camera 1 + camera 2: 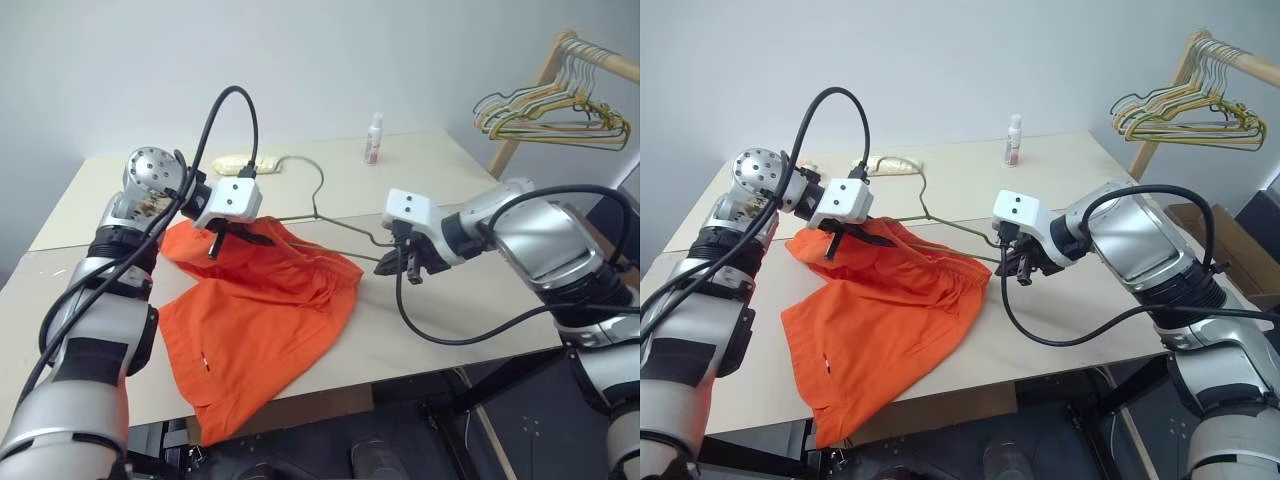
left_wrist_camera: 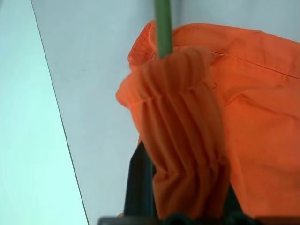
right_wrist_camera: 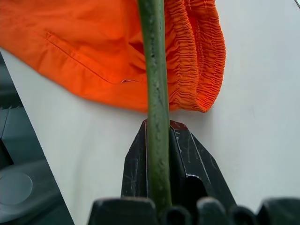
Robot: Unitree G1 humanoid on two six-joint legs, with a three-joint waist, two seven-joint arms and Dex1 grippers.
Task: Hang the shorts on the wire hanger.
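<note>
The bright orange fabric shorts with the gathered elastic waistband (image 1: 255,320) lie spread on the pale counter (image 1: 420,180), their lower legs drooping over its near edge. The thin olive-gold wire hanger (image 1: 318,205) sits at the waistband end of the shorts, its hook rising just behind them and its body running along the waistband.

The left gripper (image 1: 215,240) has its jaws clamped on a bunched fold of the waistband, seen close in the left wrist view with the wire passing just beyond the fabric. The right gripper (image 1: 410,262), just beside the shorts' far corner, has its jaws pressed together on the hanger's wire.

By my judgement the task is in its middle: both things are gripped, but the shorts are not yet draped over the hanger.

A small white bottle (image 1: 374,139) stands well behind the shorts; its label is too small to read. No other writing is legible.
</note>
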